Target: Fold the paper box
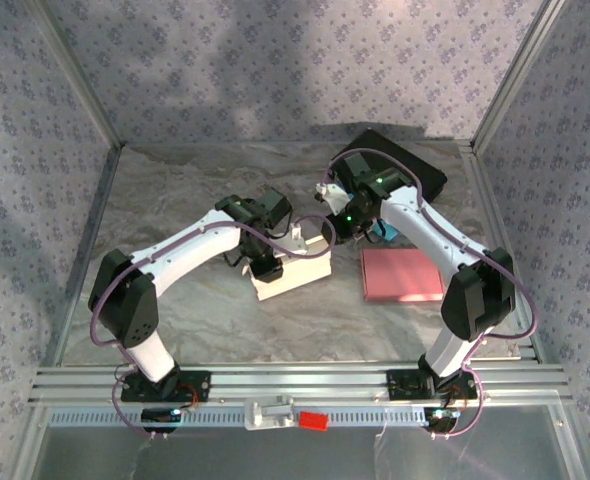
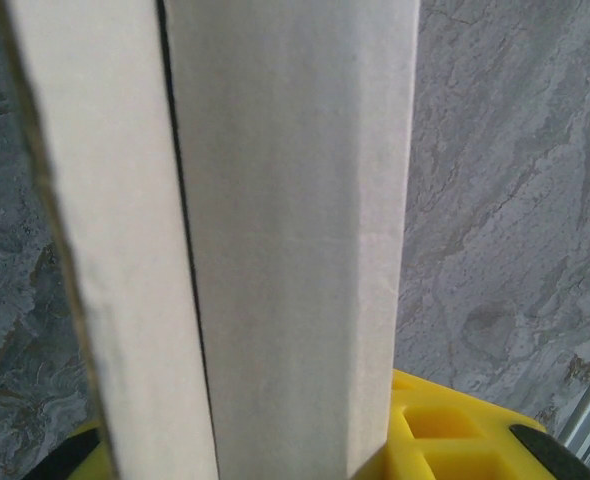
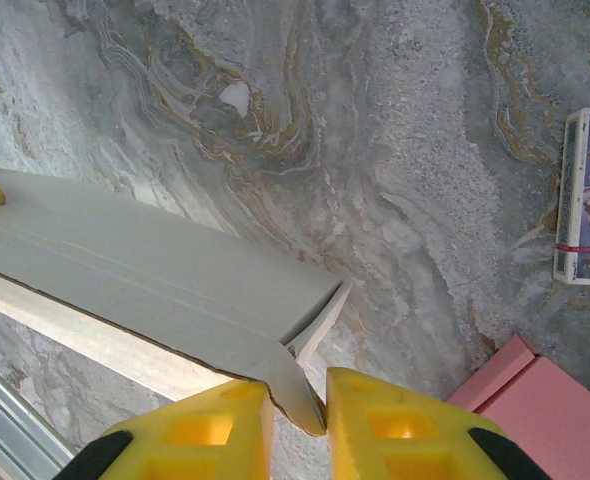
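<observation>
Yellow fingers (image 2: pixel 445 435) of the left jaws clamp the white paper box (image 1: pixel 300 268), which lies mid-table (image 1: pixel 205 320) and runs up toward twelve o'clock in the left wrist view. At the box's three o'clock end, the right jaws pinch its corner flap (image 3: pixel 297 395). Farther toward three o'clock, a pink sheet (image 1: pixel 402 275) lies flat.

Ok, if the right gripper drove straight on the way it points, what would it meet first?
The box flap already between the fingers of the right gripper; past it, probably the bare marble tabletop, with the pink slab off to the side. Depth is unclear.
</observation>
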Controlling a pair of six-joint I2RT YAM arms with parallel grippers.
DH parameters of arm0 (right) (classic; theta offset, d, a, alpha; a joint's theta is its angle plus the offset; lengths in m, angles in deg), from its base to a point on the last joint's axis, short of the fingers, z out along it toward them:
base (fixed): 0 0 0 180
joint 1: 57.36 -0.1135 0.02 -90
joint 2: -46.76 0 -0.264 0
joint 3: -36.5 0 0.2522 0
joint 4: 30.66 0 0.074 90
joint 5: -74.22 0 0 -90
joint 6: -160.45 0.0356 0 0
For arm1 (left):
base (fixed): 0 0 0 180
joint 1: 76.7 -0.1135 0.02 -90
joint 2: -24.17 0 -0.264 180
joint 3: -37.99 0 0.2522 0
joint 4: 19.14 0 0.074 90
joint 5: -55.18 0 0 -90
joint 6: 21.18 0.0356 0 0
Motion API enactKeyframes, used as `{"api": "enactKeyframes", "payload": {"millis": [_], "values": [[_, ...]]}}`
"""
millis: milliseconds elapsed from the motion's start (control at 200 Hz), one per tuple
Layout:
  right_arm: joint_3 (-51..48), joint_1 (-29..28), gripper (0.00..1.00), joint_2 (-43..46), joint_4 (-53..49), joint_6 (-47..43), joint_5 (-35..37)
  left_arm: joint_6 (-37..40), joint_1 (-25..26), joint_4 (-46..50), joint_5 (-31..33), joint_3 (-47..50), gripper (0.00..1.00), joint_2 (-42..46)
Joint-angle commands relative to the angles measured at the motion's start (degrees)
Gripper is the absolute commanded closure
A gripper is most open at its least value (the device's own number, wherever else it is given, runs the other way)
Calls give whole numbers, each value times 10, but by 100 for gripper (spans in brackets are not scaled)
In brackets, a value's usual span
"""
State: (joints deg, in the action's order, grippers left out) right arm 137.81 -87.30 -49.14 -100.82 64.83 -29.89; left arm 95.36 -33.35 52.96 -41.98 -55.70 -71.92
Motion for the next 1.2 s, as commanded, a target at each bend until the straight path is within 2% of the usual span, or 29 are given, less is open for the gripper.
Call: {"api": "enactKeyframes", "payload": {"millis": [0,300,470,760,874,1194], "values": [[21,-3,78,9,-17,-5,15,9,6,15,-16,-6,70,3],[21,-6,84,9,-19,-4,9,6,8,15,-17,-9,70,1],[22,-6,84,12,-17,-2,11,5,9,16,-20,-9,70,-1],[23,-10,100,11,-15,6,14,0,9,14,-16,-13,69,-5],[20,-13,100,14,-11,30,13,-7,9,12,-12,-16,69,-8],[-26,-6,100,40,32,169,-13,-11,9,14,8,-23,69,-16]]}}
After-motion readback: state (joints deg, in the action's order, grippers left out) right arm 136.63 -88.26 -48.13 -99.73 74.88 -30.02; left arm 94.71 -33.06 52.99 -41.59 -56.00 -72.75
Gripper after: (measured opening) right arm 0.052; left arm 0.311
